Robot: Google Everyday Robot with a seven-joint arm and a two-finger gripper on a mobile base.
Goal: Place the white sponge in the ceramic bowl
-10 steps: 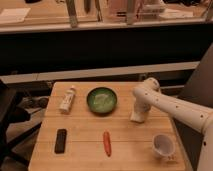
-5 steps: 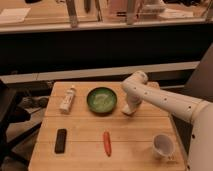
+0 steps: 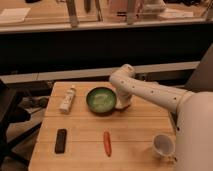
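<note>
The ceramic bowl (image 3: pixel 101 99), glossy green with a paler centre, sits at the back middle of the wooden table (image 3: pixel 135 135). My white arm reaches in from the right and bends down. Its gripper (image 3: pixel 123 103) hangs low beside the bowl's right rim and is shut. The white sponge is hidden; I cannot tell whether it is in the gripper. Nothing white shows inside the bowl.
A white labelled tube (image 3: pixel 68 99) lies left of the bowl. A black bar (image 3: pixel 60 140) lies at the front left and an orange carrot (image 3: pixel 107 143) at the front middle. A white cup (image 3: pixel 163 145) stands front right. A dark counter runs behind the table.
The arm has swung left from the table's right-middle toward the bowl, so the gripper now sits against the bowl's right side. The other objects have not moved.
</note>
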